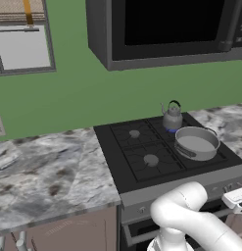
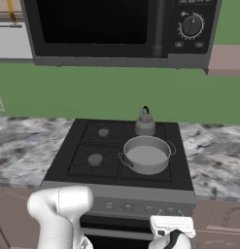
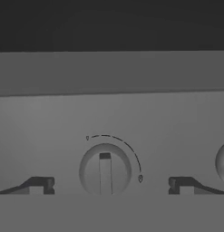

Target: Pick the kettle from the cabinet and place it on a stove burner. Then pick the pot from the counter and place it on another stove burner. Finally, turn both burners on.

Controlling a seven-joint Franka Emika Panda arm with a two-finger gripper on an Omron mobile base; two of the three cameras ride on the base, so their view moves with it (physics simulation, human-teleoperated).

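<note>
**Now for the knobs: lining up on the first dial**

Broadly, the lifting looks done and the burner step is in hand. On the black four-burner cooktop (image 2: pixel 77 146), the wide, shallow grey metal pot (image 2: pixel 146 154) sits on the near right grate, and the small grey metal kettle with its black arched handle (image 2: pixel 145 122) stands on the far right grate just behind it. Both left burners are bare. The grey-and-white marbled worktop (image 1: pixel 44 166) runs off to either side of the stove.

The fingers (image 3: pixel 111 185) are spread wide and hold nothing; their dark tips stand either side of a round grey knob with a raised centre bar (image 3: pixel 105 170) on the stove's grey front panel (image 3: pixel 41 122).

To do this well, I would push straight in until the tips bracket the knob's body, close squarely, then turn along the printed arc. The bar reads upright, probably off. Judging by position, confirm this dial feeds an occupied burner before turning.

Counted:
- one cooktop, four burners
- one pot
- one kettle
- two knobs in the hand view, the second (image 3: pixel 222 162) cut off at the right edge
</note>
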